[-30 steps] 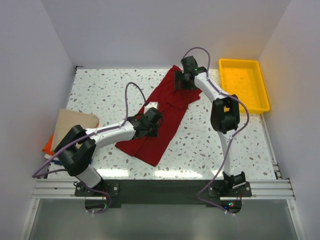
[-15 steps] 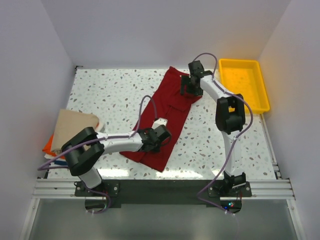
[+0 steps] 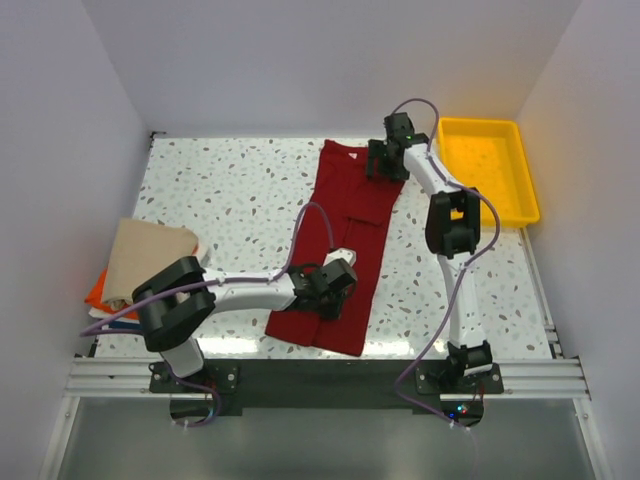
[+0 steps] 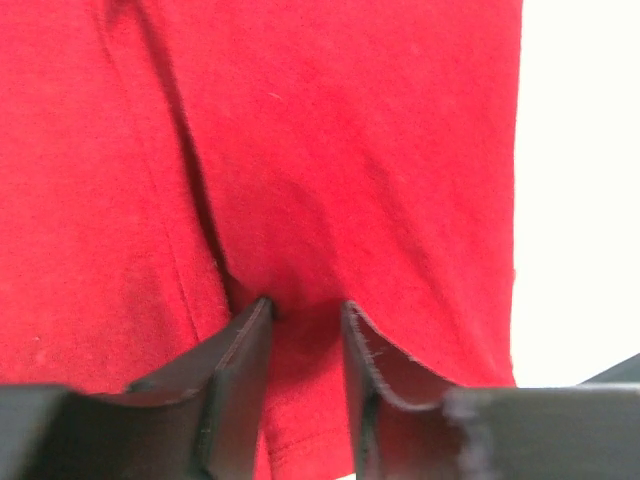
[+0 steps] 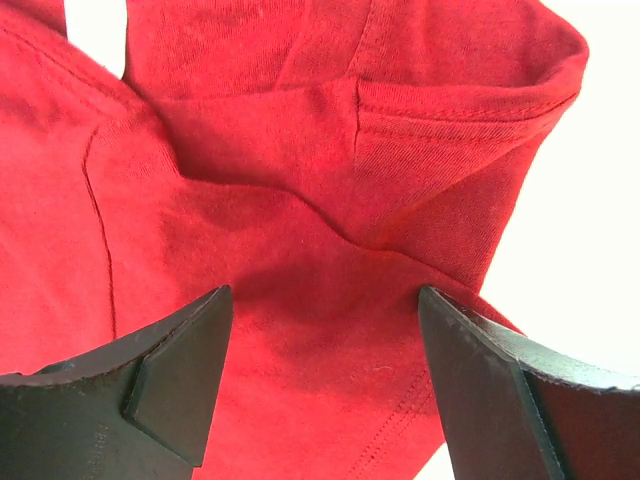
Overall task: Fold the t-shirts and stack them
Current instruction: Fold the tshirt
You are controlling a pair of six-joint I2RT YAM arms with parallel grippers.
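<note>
The dark red t-shirt [image 3: 345, 215] lies flat on the speckled table [image 3: 220, 190] as a narrow strip. Its long axis runs from far to near, and the near end drifts slightly left. Toward that near end the left gripper [image 3: 335, 288] is partly open over the red cloth, grasping nothing. At the far end the right gripper [image 3: 385, 165] is spread wide over the collar area, close by the white neck label [image 5: 95, 30], and grasps nothing. Each arm therefore has one end of the strip, so the next fold probably carries one end along this axis toward the other. The folded tan shirt [image 3: 150, 255] and orange shirt [image 3: 96, 291] wait together at the left edge, and the yellow tray [image 3: 480, 124] sits far right.
</note>
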